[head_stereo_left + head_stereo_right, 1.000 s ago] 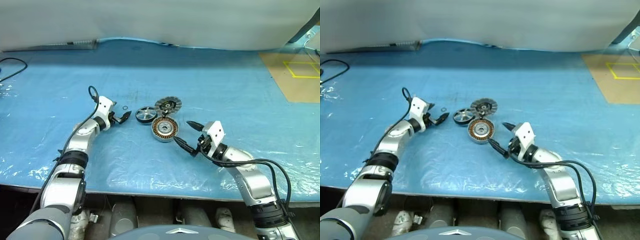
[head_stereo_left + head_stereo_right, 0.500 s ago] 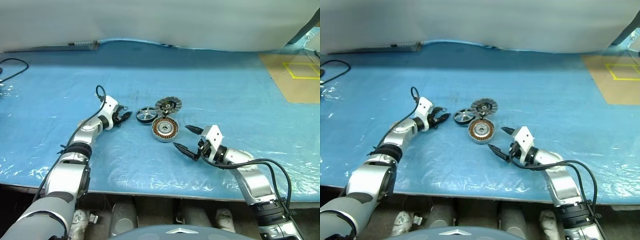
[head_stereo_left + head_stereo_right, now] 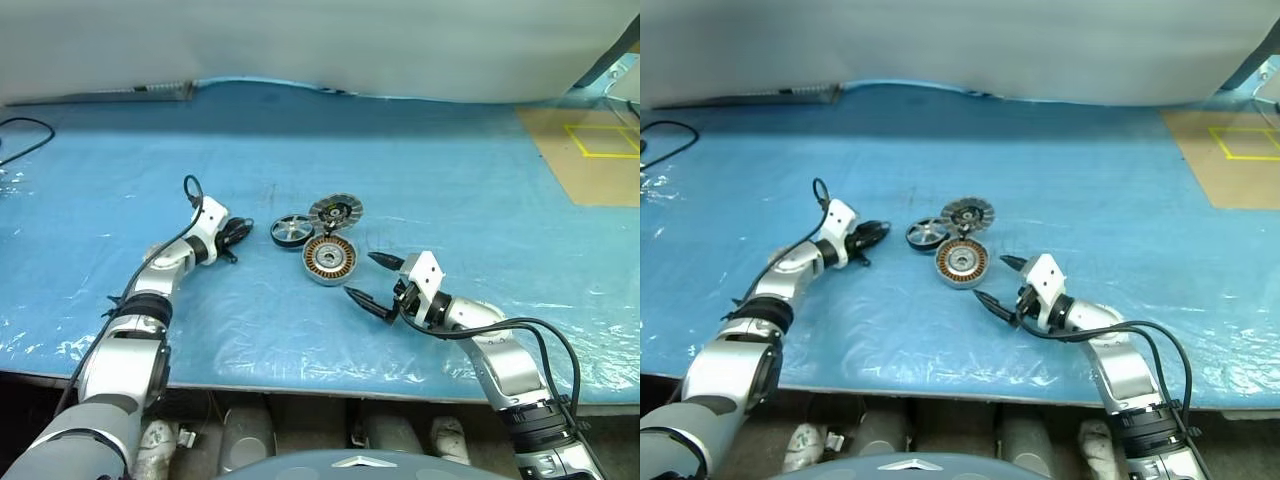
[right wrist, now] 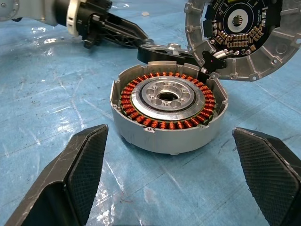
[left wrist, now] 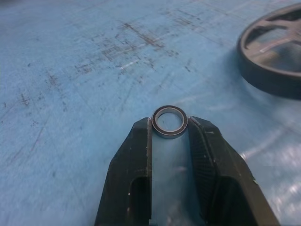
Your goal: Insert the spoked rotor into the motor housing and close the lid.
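Right wrist view showed the motor housing [image 4: 168, 110] on the blue table [image 3: 480, 190], copper windings ringing its bare metal centre. The lid [image 3: 336, 210] leaned against its far edge; the spoked rotor [image 3: 292, 230] lay just beside. The left claw [image 5: 170, 136] pinched a small ring [image 5: 170, 122]. The right claw [image 3: 369, 278] stood spread near the housing.

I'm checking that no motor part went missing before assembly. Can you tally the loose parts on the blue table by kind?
Spoked rotor: 1
Motor housing with copper windings: 1
Ribbed lid, propped up behind the housing: 1
Small metal ring, pinched between the left end effector's fingers: 1
Total: 4
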Controlling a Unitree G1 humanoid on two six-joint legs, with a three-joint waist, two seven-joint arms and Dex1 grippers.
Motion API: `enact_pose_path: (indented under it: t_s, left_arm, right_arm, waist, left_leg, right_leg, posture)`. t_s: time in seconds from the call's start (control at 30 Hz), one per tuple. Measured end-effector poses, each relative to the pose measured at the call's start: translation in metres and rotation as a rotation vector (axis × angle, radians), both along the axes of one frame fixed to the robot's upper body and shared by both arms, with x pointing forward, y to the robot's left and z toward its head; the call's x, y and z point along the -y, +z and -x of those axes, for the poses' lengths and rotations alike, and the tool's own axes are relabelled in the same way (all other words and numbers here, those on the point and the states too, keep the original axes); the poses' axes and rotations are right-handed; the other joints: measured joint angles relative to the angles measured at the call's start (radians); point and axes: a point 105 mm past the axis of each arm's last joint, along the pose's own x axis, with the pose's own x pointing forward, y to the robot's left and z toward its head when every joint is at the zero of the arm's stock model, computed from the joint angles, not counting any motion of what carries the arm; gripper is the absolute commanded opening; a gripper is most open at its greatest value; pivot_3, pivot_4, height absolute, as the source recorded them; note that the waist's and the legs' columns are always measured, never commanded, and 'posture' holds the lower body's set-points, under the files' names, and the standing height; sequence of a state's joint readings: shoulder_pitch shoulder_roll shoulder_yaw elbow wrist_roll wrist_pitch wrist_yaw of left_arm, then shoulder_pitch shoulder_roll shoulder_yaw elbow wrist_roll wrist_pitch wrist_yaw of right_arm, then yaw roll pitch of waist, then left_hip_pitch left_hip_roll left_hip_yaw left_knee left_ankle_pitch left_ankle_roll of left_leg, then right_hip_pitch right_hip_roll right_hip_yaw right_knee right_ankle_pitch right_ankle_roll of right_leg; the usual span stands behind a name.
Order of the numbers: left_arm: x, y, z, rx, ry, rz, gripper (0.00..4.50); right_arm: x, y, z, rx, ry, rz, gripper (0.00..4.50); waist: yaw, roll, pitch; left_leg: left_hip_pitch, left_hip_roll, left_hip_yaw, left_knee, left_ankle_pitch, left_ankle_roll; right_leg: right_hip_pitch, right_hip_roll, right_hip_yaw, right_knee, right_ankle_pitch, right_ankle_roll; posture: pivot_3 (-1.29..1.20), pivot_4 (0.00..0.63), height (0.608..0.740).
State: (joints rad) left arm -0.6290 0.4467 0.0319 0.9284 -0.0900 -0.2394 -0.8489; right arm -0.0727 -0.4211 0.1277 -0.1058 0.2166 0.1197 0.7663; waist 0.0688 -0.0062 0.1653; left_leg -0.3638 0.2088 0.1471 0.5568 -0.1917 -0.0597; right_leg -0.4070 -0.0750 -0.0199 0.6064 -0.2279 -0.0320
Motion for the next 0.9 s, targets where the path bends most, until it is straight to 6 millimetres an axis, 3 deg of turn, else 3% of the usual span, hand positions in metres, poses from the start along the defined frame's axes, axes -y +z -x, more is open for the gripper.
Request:
enact_pose_path:
  t_s: [0.13,0.23,0.33,0.43,0.53,0.7,0.9]
  left_arm:
    - [0.000,-0.002,0.039,-0.049,-0.158,-0.014,0.76]
    - [0.015,0.000,0.066,-0.109,-0.281,-0.011,0.76]
    - [0.038,0.019,0.080,-0.104,-0.397,0.006,0.76]
    - [0.058,0.047,0.085,-0.035,-0.481,0.017,0.76]
    - [0.072,0.055,0.085,-0.014,-0.528,0.022,0.76]
    - [0.099,0.052,0.076,0.013,-0.574,0.022,0.76]
    - [0.127,0.045,0.052,0.046,-0.546,-0.006,0.76]
  right_arm:
    - [0.000,-0.001,0.001,-0.004,0.005,0.002,4.50]
    - [-0.001,-0.001,0.003,-0.004,0.017,0.000,4.50]
    - [-0.002,-0.001,0.003,-0.001,0.023,-0.001,4.50]
    - [-0.002,0.000,0.004,0.007,0.029,-0.001,4.50]
    - [-0.002,-0.001,0.003,0.008,0.028,0.002,4.50]
    - [-0.002,-0.002,0.002,0.009,0.028,0.015,4.50]
    - [-0.002,-0.002,0.001,0.014,0.027,0.016,4.50]
  waist:
    - [0.001,0.000,0.000]
    - [0.004,0.000,0.000]
    - [0.007,0.000,0.001]
    - [0.003,0.001,0.001]
    - [-0.001,0.001,0.001]
    - [-0.001,0.001,0.001]
    - [0.000,0.001,0.001]
  left_leg:
    - [-0.001,0.001,0.000,-0.002,0.000,0.000]
    - [-0.003,0.002,0.001,-0.003,0.000,0.000]
    - [-0.003,0.003,0.002,-0.002,0.000,0.001]
    - [-0.002,0.003,0.002,-0.001,0.000,0.001]
    - [-0.002,0.002,0.002,-0.001,0.000,0.001]
    - [-0.003,0.002,0.002,-0.001,0.002,0.003]
    - [-0.005,0.002,0.002,0.002,0.002,0.003]
  right_leg:
    - [-0.004,0.000,-0.002,0.000,0.000,0.000]
    - [-0.006,0.000,-0.002,-0.001,0.000,-0.001]
    - [-0.006,0.000,-0.002,0.000,0.000,-0.001]
    - [-0.005,0.000,-0.002,0.000,0.000,-0.001]
    - [-0.006,0.000,-0.001,0.000,0.000,-0.001]
    - [-0.007,0.001,-0.001,0.000,0.000,-0.001]
    - [-0.007,0.000,-0.001,0.001,0.000,0.000]
  posture:
    - [0.00,0.150,0.740]
    - [0.00,0.150,0.740]
    - [0.00,0.150,0.740]
    - [0.00,0.150,0.740]
    - [0.00,0.150,0.740]
    - [0.00,0.150,0.740]
    - [0.00,0.150,0.740]
